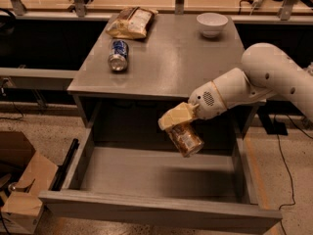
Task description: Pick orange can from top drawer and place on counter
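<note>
Above the top drawer (161, 210), the gripper (176, 119) grips the orange can (186, 140), seemingly hiding its top

Single camera: high, front of top drawer (161, 210), facing down toward counter (176, 58), close; tool (177, 121) mid-frame, gripping orange can (186, 140).

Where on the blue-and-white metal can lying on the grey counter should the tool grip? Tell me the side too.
Grip the blue-and-white metal can mid-body from above, closing across its round sides: it lies flat, silver end toward the open grey drawer. The tool, above that drawer, holds the orange-brown metal can.
</note>
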You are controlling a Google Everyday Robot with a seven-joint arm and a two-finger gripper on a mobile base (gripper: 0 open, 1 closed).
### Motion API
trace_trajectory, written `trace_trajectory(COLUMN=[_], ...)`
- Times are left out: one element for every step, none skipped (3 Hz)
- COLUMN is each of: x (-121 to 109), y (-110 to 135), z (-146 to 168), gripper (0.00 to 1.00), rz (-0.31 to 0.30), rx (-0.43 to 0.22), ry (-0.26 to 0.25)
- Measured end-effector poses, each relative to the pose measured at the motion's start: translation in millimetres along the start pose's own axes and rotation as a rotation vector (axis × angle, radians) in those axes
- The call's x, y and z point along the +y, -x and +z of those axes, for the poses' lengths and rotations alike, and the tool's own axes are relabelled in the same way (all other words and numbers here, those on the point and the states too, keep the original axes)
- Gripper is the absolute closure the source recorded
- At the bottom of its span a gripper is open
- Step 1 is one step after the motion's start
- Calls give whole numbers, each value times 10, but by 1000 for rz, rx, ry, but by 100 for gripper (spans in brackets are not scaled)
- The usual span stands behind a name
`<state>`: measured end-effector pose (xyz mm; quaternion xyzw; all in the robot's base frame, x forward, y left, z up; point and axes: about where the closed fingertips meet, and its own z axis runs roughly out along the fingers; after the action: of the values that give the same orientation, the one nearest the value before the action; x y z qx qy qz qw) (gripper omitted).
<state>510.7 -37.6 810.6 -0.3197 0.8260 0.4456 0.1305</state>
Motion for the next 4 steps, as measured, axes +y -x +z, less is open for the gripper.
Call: trace_trajectory(x=[2,-25,30,56], y=[1,67,299,640], z=[0,-34,-227,-502], gripper=[100,100,100,100], rz=[-1,-4,-65,-142], rx=[0,-16,-32,-44], ry=[0,-37,-123,-213])
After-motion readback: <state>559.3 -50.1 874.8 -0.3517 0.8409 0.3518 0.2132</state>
